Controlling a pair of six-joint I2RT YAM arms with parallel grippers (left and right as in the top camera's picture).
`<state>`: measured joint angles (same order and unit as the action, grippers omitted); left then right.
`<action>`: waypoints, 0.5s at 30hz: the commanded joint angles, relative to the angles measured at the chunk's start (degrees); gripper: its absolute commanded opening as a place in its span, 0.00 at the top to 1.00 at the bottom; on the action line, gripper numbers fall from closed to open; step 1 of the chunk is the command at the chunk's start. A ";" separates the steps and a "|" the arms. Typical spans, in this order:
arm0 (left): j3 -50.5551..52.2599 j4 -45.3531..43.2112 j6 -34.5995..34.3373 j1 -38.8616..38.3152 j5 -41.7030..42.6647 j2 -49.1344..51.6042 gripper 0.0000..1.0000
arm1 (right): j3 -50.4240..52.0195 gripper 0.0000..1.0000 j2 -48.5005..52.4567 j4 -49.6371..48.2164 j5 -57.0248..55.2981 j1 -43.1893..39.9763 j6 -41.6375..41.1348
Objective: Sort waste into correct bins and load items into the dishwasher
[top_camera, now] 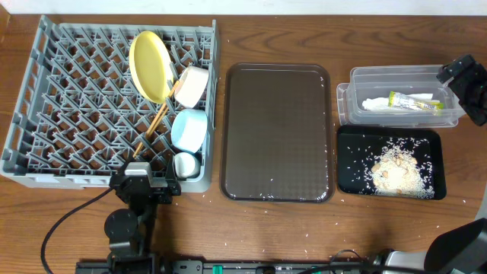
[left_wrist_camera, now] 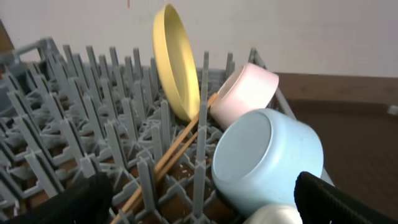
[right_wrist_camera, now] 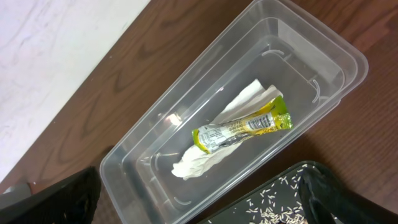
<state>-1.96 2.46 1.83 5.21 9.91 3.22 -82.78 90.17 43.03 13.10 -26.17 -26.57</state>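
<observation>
The grey dish rack holds an upright yellow plate, a white bowl, a light blue bowl, a small white cup and wooden chopsticks. My left gripper is open and empty at the rack's front edge, facing the blue bowl, chopsticks and plate. The clear tub holds the green-and-yellow wrapper lying on the white napkin. The black tray holds rice scraps. My right gripper is open and empty above the tub's right end.
A large brown serving tray lies between the rack and the bins. Stray rice grains dot the black tray, the brown tray's front edge and the table in front. A cable runs from the left gripper along the front left.
</observation>
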 commanded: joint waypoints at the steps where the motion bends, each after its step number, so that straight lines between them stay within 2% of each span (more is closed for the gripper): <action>1: 1.73 0.66 1.16 0.35 -0.52 -1.88 0.07 | -0.42 0.01 0.04 0.09 0.04 -0.02 -0.17; 15: 1.73 0.66 0.96 -0.63 -0.52 -3.17 0.07 | -0.42 0.01 0.04 0.09 0.04 -0.02 -0.17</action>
<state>-1.93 2.44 1.98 4.97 9.85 0.73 -82.78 90.17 43.03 13.10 -26.17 -26.57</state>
